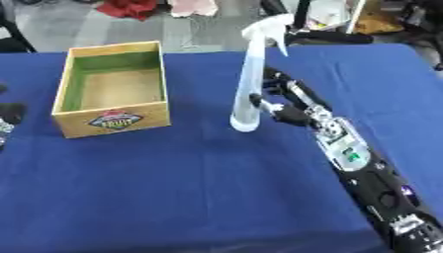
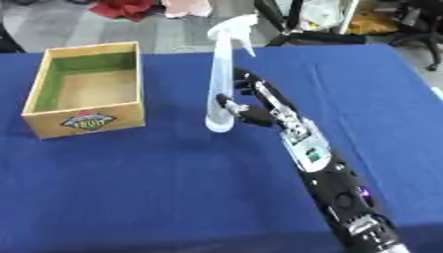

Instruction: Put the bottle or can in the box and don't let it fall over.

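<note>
The right hand (image 1: 281, 106) had its fingers (image 1: 257, 101) open beside the lower part of the spray bottle (image 1: 249, 79), which stood upright on the worktop (image 1: 199, 178), well right of the box (image 1: 110, 89). Tall and narrow, the bottle could tip if it caught the box's wall, or if let go while tilted.

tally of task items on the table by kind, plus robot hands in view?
spray bottle: 1, clear, upright, not yet held by the right hand
wooden box: 1, nothing inside
robot hands: 2, the right beside the bottle; the left hand shows only as a dark sliver at the left edge
Total: 4
</note>
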Controlling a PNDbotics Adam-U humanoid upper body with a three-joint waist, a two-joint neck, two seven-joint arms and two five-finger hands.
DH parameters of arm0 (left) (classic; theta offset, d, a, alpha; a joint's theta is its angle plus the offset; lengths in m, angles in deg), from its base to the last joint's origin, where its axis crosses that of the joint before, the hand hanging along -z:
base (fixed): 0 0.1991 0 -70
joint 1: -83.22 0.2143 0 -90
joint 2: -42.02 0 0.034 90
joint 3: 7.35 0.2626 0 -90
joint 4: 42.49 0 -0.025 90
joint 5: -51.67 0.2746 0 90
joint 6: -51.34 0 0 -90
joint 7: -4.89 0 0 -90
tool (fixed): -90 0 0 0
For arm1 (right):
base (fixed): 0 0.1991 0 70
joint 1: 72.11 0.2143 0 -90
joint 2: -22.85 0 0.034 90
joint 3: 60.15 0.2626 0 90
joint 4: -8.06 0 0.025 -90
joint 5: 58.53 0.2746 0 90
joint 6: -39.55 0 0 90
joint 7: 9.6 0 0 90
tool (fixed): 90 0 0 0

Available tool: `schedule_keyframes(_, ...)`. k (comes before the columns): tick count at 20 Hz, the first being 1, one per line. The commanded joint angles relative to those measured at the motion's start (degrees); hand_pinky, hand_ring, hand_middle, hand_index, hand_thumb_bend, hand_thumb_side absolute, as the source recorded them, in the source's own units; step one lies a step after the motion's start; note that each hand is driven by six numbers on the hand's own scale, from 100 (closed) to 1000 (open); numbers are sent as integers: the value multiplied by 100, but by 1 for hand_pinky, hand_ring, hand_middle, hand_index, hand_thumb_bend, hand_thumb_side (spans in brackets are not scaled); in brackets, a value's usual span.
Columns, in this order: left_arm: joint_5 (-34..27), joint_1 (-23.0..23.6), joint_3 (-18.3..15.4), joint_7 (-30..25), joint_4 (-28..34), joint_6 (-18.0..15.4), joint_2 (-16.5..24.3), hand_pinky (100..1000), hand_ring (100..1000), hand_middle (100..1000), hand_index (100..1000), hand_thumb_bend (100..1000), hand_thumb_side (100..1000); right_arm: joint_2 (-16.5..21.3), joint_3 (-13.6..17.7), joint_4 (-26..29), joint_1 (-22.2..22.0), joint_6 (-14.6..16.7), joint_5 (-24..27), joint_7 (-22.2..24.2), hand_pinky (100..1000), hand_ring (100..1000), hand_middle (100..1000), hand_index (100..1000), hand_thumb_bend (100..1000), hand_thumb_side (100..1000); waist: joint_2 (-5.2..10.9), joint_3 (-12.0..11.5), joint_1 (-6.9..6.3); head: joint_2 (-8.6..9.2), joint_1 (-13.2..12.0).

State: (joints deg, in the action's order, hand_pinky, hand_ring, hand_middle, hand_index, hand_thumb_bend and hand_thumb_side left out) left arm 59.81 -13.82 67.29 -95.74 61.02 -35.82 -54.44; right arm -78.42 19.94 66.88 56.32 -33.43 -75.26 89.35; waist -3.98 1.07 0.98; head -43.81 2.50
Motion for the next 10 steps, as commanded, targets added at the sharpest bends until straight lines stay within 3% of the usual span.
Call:
schedule_keyframes(1,-17,-60,15,-17,108,-13,43,845,771,851,951,668,637,-71,32,-48,146,61,-189,-56,875,876,887,998,370,591,107,-17,-29,-31,18)
schedule_keyframes(10,-31,-76,36,-37,92,-21,17,846,771,851,953,666,639,-352,111,-362,254,81,-678,-258,880,881,889,998,390,601,105,-87,-74,-31,81)
